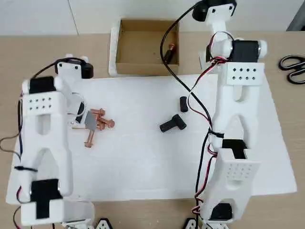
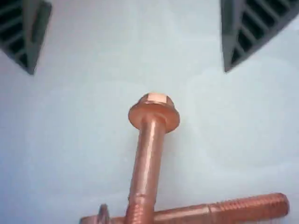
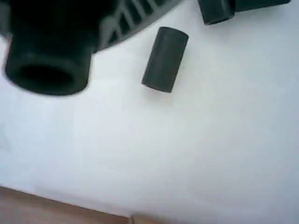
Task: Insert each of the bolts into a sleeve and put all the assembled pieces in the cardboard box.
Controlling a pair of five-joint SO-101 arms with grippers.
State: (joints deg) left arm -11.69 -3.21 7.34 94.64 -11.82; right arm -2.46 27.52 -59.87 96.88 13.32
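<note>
A small heap of copper bolts [image 1: 99, 120] lies on the white sheet [image 1: 143, 162] at the left. My left gripper [image 1: 85, 119] hangs just over them. In the left wrist view it [image 2: 138, 32] is open, with one bolt [image 2: 150, 154] lying below the gap and a second bolt [image 2: 219, 210] crossing its shank. My right gripper [image 3: 70, 28] is shut on a black sleeve [image 3: 46, 70] above the sheet's far right part. One loose sleeve [image 1: 183, 104] [image 3: 166, 58] lies mid-sheet, with two touching sleeves [image 1: 172, 124] beside it. The cardboard box [image 1: 143, 45] holds one bolt in a sleeve [image 1: 169, 50].
A white frame [image 1: 113, 47] stands against the box's left side. Scissors [image 1: 293, 67] lie on the wooden table at the far right. Black and red cables [image 1: 202, 109] hang along the right arm, over the sheet near the loose sleeves.
</note>
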